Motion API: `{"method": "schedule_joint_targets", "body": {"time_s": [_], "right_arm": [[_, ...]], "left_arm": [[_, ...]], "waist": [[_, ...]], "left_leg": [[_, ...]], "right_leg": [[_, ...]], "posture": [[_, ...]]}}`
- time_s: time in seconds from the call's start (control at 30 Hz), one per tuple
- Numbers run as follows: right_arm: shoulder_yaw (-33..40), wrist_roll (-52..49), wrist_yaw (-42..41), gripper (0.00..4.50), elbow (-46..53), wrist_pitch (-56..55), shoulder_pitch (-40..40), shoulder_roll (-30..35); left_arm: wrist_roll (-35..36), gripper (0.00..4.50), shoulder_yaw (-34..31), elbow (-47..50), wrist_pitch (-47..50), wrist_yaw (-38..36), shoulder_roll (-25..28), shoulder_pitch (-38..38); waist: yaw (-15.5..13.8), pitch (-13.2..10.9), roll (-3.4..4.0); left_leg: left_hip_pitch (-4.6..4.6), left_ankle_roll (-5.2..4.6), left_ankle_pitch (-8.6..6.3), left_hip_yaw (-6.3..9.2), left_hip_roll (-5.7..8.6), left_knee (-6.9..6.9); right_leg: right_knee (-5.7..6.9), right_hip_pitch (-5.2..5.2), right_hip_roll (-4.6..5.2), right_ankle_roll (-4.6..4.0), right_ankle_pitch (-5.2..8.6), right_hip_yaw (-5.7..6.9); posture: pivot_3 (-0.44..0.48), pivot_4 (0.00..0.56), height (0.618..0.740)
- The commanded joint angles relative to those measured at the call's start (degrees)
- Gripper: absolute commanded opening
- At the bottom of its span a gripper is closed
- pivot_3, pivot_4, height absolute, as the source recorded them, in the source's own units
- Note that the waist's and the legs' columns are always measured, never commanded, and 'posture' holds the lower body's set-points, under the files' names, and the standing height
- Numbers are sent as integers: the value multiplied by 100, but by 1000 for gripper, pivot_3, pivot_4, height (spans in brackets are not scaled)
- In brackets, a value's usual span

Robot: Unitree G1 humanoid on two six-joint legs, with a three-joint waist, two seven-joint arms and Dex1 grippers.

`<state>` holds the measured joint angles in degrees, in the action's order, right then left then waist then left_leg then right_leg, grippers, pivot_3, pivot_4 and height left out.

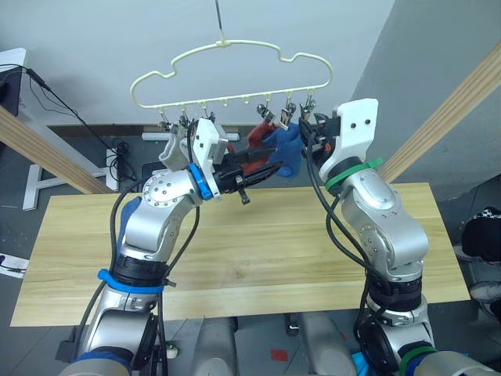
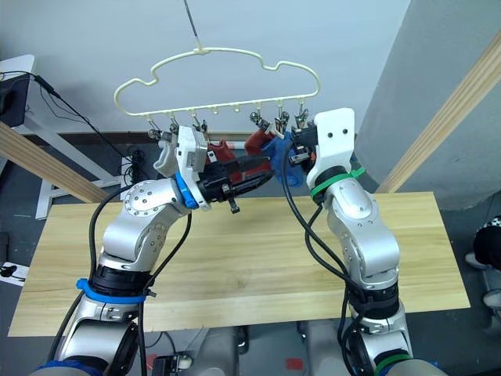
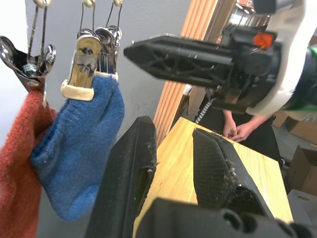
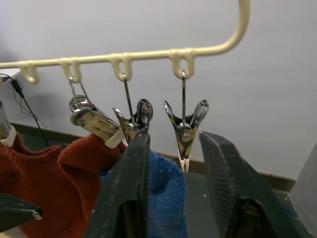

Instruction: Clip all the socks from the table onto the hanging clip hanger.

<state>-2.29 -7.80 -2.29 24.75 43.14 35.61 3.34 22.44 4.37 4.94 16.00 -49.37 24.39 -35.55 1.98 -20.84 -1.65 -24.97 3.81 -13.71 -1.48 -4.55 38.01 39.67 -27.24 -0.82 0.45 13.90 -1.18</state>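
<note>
The cream clip hanger (image 1: 235, 59) hangs above the far edge of the table (image 1: 235, 258). A blue sock (image 1: 288, 153) and a rust-red sock (image 1: 258, 137) hang from clips near its right end. Another red sock (image 2: 221, 149) hangs behind my left wrist. My left gripper (image 1: 262, 168) is open and empty, pointing at the blue sock (image 3: 79, 148) from just beside it. My right gripper (image 4: 173, 163) is raised to the hanger's right end, open, with the bare end clip (image 4: 185, 124) hanging between its fingers, untouched.
Thick wooden poles slant up at both sides (image 1: 446, 110) (image 1: 39, 153). A person's hands (image 3: 242, 131) show beyond the table's right side. A white desk with cables (image 1: 31, 86) stands at the back left.
</note>
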Motion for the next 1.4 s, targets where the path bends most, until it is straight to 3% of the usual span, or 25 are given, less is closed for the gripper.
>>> {"method": "schedule_joint_targets", "body": {"time_s": [0.03, 0.6, 1.33, 1.4], "right_arm": [[90, 19, 74, 1722, 90, -31, 153, -31], [266, -81, 8, 1722, -708, -158, 688, -70], [359, -179, -100, 1722, -938, -473, 917, -213], [379, -188, -104, 1340, -953, -501, 920, -227]], "left_arm": [[166, 1590, -135, 336, 99, -49, 65, -137], [254, 1590, -159, 374, 318, -102, 134, -382], [297, 1590, -149, 361, 339, 15, 80, -448], [284, 1590, -138, 359, 327, 24, 69, -448]], "waist": [[0, 0, 0], [0, 0, 0], [-5, 0, 0], [-5, 0, 0]], "left_leg": [[0, 0, 0, 0, 0, 0], [-2, -1, 0, -1, 0, -1], [-3, -1, -1, -1, 0, -1], [-3, -1, -1, -1, 0, -1]], "right_leg": [[-1, 0, 0, 0, 0, 0], [-4, 0, 0, -1, 0, -1], [-6, 0, 0, -1, -1, 0], [-6, 0, 0, -1, -1, 0]], "posture": [[-70, 374, 703], [-64, 376, 703], [-63, 379, 703], [-62, 379, 703]]}}
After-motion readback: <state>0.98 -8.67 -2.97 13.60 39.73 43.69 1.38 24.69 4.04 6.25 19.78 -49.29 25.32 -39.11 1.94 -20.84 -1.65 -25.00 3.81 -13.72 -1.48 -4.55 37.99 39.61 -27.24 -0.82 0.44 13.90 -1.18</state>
